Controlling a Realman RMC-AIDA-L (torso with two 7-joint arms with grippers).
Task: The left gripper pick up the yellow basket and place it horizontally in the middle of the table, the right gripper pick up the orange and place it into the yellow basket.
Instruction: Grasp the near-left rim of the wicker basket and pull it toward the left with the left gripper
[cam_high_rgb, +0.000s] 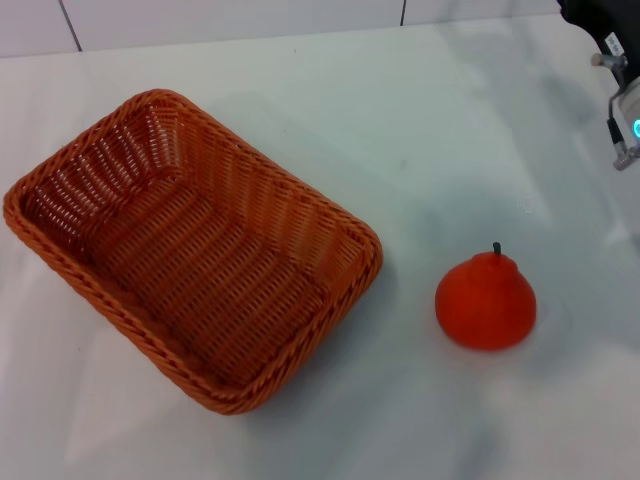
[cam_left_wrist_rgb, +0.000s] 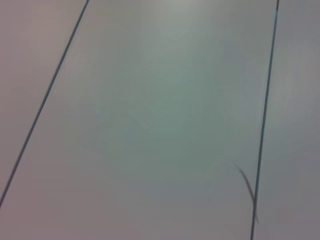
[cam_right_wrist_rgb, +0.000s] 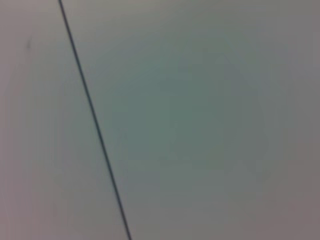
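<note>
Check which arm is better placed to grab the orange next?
Right. The right gripper is at the table's far right edge, on the same side as the orange, which sits on the table right of the orange-brown basket. The left gripper isn't in view.

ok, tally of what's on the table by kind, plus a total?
Wicker basket: 1, empty, lying at an angle
Orange: 1, beside the basket, apart from it
Total: 2
The right gripper is at the table's far right edge, holding neither.
</note>
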